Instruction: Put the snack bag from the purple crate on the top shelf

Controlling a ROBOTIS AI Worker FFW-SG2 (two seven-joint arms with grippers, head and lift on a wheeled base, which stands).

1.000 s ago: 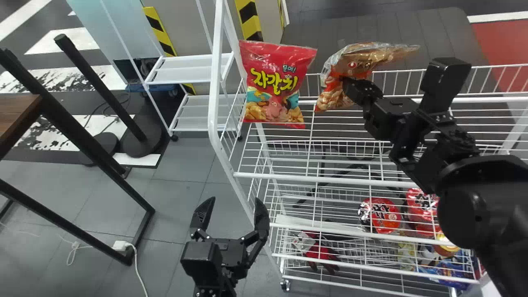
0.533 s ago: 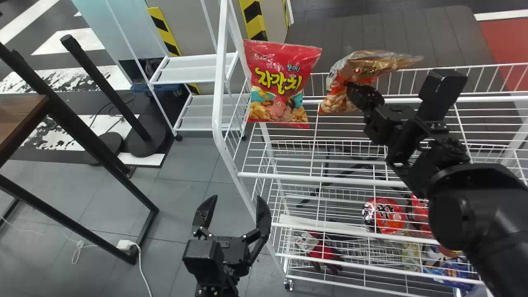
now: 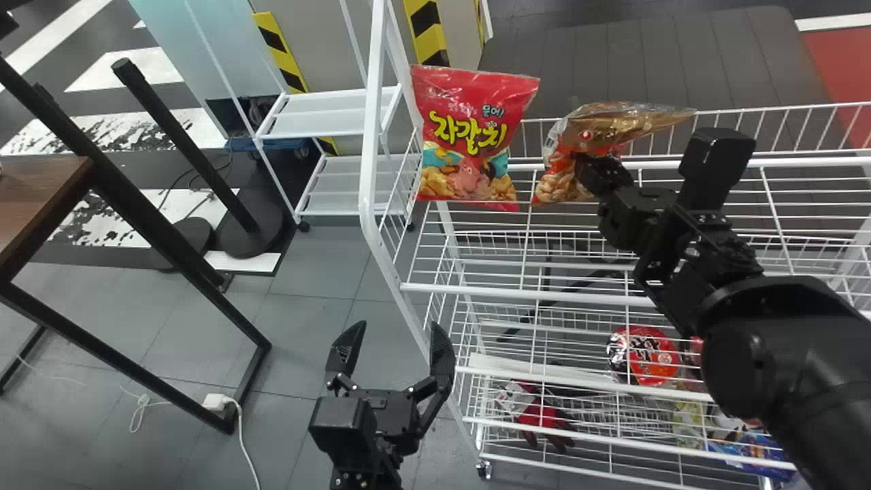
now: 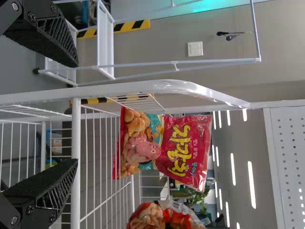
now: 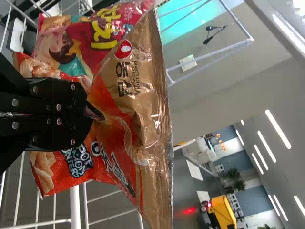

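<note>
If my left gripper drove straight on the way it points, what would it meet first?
Probably the white rack's left end frame, near its front corner: the left gripper points that way. The red snack bag looks farther on. Depth is unclear.

Soft indoor light fills the head view; ceiling strips (image 5: 278, 130) glare white towards the right of both wrist views, and glints streak the gold-and-orange snack bag (image 5: 143, 95)
</note>
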